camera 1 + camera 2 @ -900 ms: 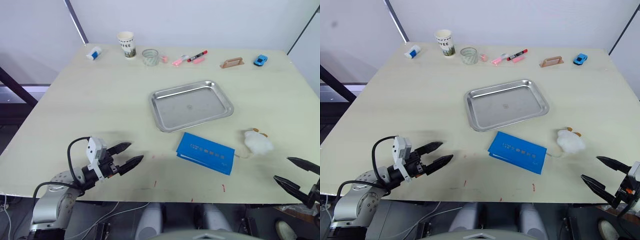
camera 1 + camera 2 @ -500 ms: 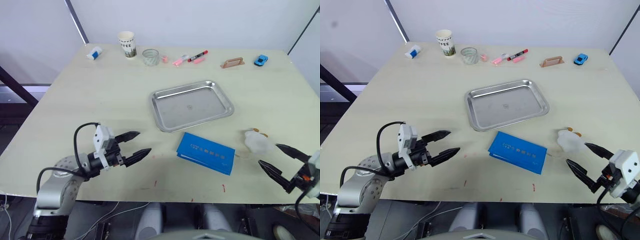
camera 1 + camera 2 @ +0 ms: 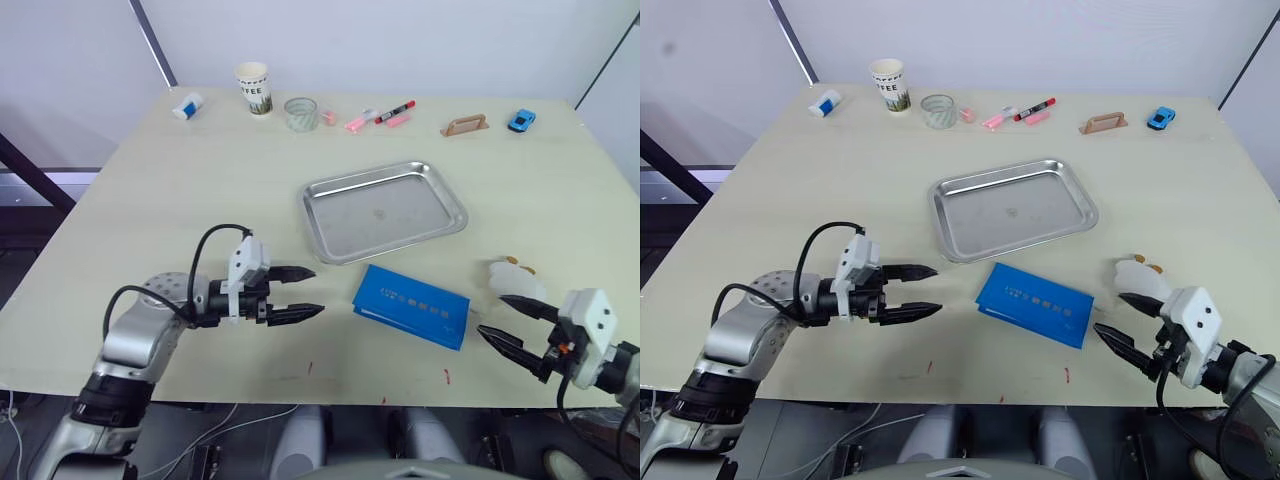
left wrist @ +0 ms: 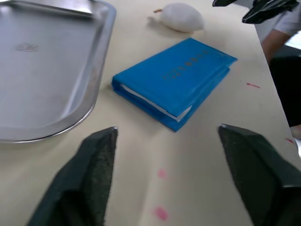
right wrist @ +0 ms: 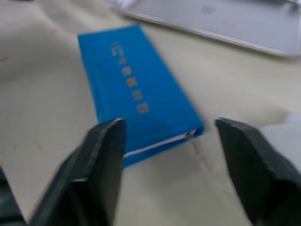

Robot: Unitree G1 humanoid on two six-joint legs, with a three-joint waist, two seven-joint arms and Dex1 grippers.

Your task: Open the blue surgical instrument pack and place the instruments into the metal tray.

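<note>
Still folded shut, the flat bright-blue rectangular instrument pack with pale lettering lies on the pale wooden table, just beside the near rim of the shiny stainless-steel tray with rounded corners; its contents are hidden, only a thin whitish lining edge peeks at the fold. Left gripper is spread wide, near the pack's left. Right gripper gapes wide too, by the pack's right end, its far finger overlapping the fluffy white plush toy.
</note>
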